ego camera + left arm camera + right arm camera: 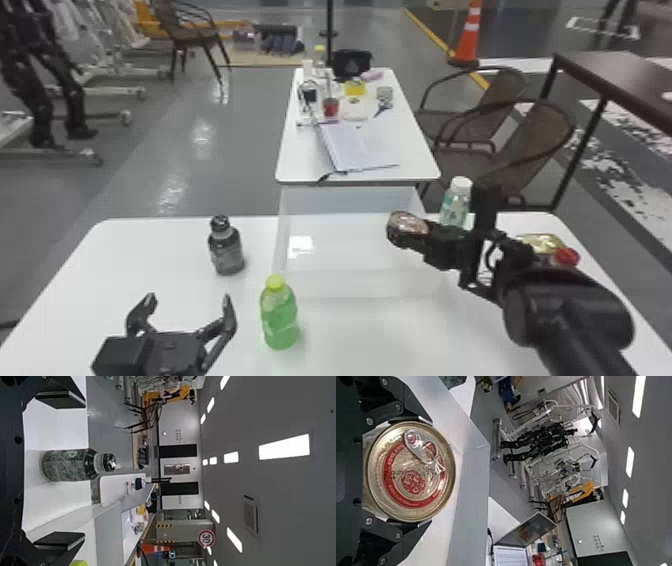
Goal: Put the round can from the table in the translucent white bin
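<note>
The round can (411, 224) is held above the right part of the translucent white bin (360, 285), its lid turned outward. My right gripper (417, 237) has hold of it. In the right wrist view the can (411, 471) sits between both fingers of the right gripper (409, 473), which touch its sides; its pull-tab lid faces the camera. The bin's wall (470, 494) stands beyond it. My left gripper (187, 312) is parked over the table's near left, fingers apart and holding nothing; the left wrist view shows the same wide gap at the left gripper (59, 469).
A dark bottle (226, 250) and a green bottle (279, 315) stand left of the bin. To its right are a clear bottle (455, 202), a gold-topped item (542, 243) and a red cap (567, 257). A second table (300, 165) lies beyond the bin.
</note>
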Controlling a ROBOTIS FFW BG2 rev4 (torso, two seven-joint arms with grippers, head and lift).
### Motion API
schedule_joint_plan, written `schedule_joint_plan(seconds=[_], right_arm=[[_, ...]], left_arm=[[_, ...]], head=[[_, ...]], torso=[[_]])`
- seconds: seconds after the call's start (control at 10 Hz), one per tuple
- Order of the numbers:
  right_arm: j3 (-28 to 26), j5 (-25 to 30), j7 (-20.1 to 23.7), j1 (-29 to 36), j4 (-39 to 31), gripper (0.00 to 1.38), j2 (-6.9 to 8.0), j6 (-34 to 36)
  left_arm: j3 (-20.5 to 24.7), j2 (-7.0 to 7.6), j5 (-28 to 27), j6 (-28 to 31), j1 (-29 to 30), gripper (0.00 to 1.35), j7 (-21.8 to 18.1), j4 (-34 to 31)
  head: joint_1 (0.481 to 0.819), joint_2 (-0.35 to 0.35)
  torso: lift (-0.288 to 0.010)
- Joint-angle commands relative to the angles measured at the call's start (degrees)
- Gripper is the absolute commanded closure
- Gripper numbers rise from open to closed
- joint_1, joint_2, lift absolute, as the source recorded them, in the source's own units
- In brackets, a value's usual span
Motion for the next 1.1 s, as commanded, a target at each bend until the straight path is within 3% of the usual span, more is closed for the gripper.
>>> schedule_joint_plan(seconds=[0.0,0.3,0.6,0.8,1.0], right_arm=[[0.48,-0.04,0.6,-1.25,3.29,0.8,0.0,0.02],[2.5,-0.21,1.21,-3.1,6.71,0.79,-0.26,-1.38],[2.5,-0.83,0.69,-3.19,7.07,0.28,-0.26,-2.52],[2.5,-1.53,0.42,-3.1,7.15,0.13,-0.26,-3.32],[2.5,-3.02,-0.98,-1.43,3.29,0.11,-0.26,-4.02]], left_arm=[[-0.1,-0.15,0.0,-0.01,-0.2,0.13,0.0,0.16],[-0.18,-0.15,0.09,-0.01,-0.38,0.13,-0.08,0.51],[-0.27,-0.15,0.0,-0.1,-0.47,0.13,-0.08,0.6],[-0.27,-0.15,0.0,-0.19,-0.47,0.13,-0.08,0.6],[-0.1,-0.15,0.0,-0.28,-0.29,0.13,-0.17,0.6]], head=[[0.549,0.0],[0.549,0.0],[0.549,0.0],[0.549,0.0],[0.549,0.0]], torso=[[-0.1],[-0.1],[-0.1],[-0.1],[-0.1]])
